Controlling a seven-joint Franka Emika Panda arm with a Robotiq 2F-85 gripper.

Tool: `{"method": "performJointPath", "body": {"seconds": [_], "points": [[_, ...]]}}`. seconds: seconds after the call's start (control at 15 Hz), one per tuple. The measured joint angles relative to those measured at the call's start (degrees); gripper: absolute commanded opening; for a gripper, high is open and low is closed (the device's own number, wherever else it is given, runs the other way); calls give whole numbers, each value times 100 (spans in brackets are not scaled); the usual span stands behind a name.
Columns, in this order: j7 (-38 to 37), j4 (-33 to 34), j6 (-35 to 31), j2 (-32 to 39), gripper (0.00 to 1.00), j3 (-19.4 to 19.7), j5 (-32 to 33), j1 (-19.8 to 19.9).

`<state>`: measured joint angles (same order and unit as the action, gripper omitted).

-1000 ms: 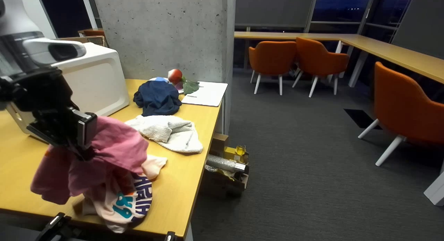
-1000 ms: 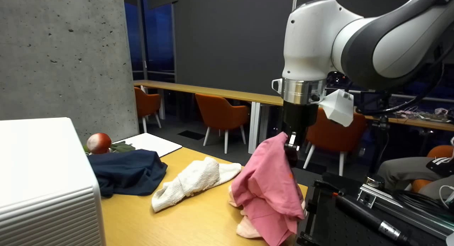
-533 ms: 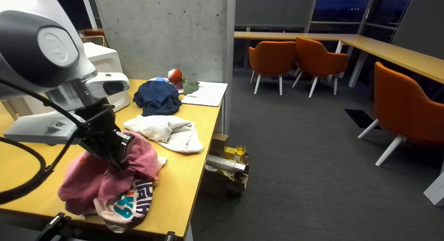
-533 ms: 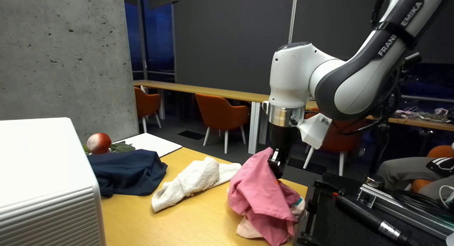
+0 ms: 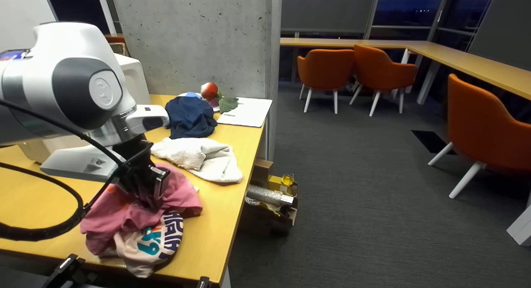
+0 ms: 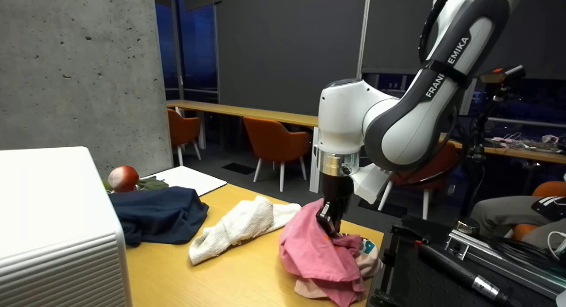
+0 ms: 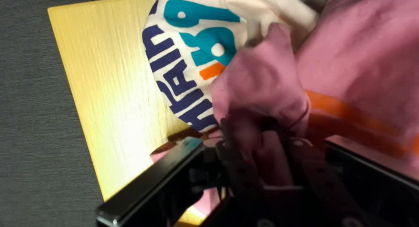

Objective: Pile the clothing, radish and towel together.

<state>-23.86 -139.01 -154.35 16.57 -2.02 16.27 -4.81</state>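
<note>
Fingers (image 6: 326,215) are down in the pink cloth (image 6: 309,249) — tips buried in both exterior views. Wrist view shows them partly apart with a pink fold between, but it's dark and blurred there: can't tell if they pinch it.

The pink cloth is bunched over the printed garment (image 7: 196,57), hiding part of it, near a corner of the worktop (image 7: 98,89). Wrist view reads the print best (dark lettering, teal shapes), though the frame clips both cloths. It also shows an orange band on the pink; just small spots of that in both exterior views.

White towel (image 5: 203,159) lies crumpled near the edge facing the orange chairs (image 5: 326,70), between the pink cloth and the dark blue garment (image 5: 191,118). Can't tell if it touches the pink.

Radish (image 5: 209,91) sits at the worktop end by the concrete pillar (image 5: 186,43), just behind the dark blue garment; green leaves (image 5: 227,104) beside it lap the white board (image 5: 251,113). What's under it is hidden. Pale blue bit (image 5: 192,94) next to it — too little showing to name.

In an exterior view the white box (image 6: 57,223) covers part of the dark blue garment and is cut off at the left. In an exterior view the arm (image 5: 83,80) hides much of that box.
</note>
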Motion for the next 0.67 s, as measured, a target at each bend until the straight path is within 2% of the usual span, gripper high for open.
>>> {"method": "performJointPath", "body": {"seconds": [0.2,0.33,0.4,0.67], "points": [[428,-34,16,-92,84,-73,-603,-18],[544,-86,30,-266,96,-91,-781,-36],[574,-123,49,-393,100,-93,-826,-42],[604,-278,311,-1002,100,-94,-879,-66]]}}
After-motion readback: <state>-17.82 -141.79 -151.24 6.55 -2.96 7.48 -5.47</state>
